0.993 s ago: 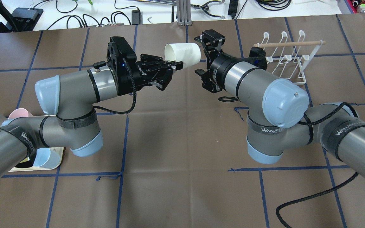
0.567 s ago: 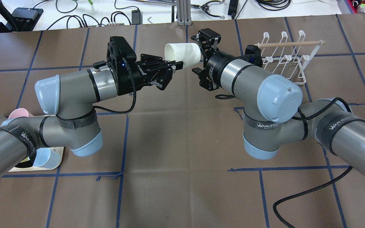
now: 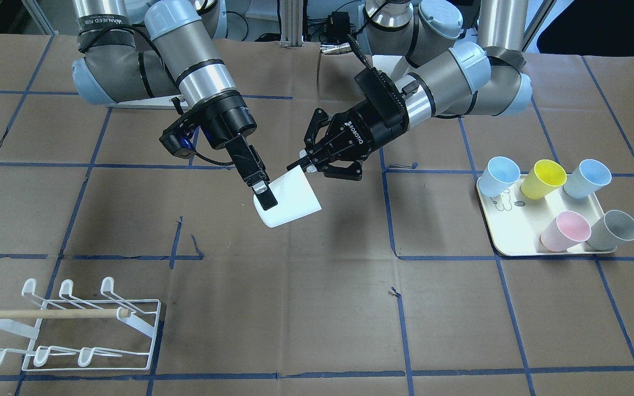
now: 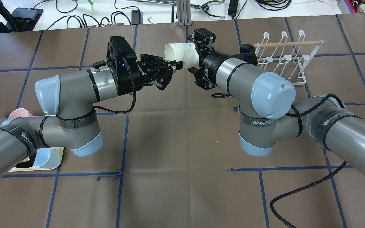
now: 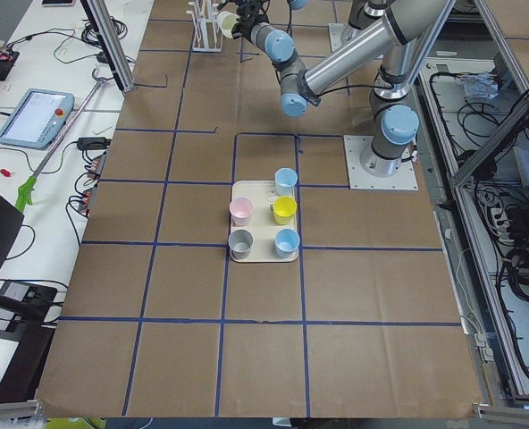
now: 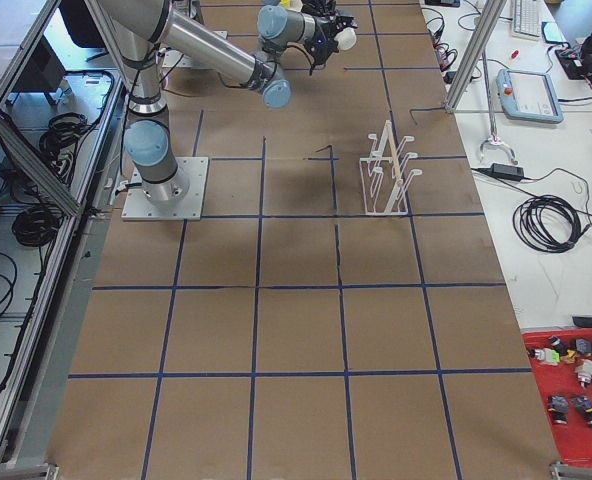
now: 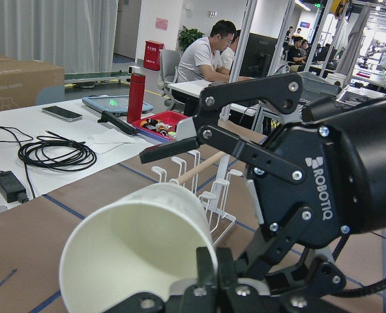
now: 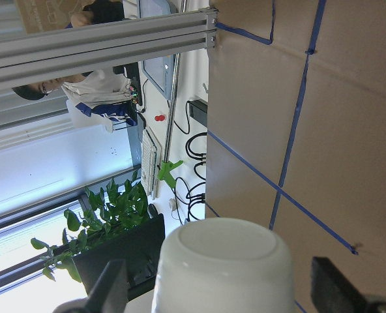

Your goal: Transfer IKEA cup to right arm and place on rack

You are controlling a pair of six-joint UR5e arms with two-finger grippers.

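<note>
A white cup point(image 4: 182, 53) hangs on its side in the air over the table's far middle. My left gripper point(image 4: 177, 65) is shut on the cup's rim, one finger inside the mouth; the front view shows the pinch point(image 3: 304, 166). My right gripper point(image 4: 198, 57) is open, with its two fingers on either side of the cup's closed base. The right wrist view shows the base point(image 8: 222, 261) centred between the spread fingertips point(image 8: 108, 290), with a gap on each side. The white wire rack point(image 4: 284, 58) with a wooden dowel stands on the table beyond the right arm.
A cream tray point(image 3: 515, 242) holds several coloured cups on the left arm's side, partly under that arm in the overhead view point(image 4: 55, 158). Brown paper with blue tape lines covers the table. Cables and tools lie beyond the far edge.
My right gripper has moved left toward the cup and now straddles its base. The left arm and the cup have not moved.
</note>
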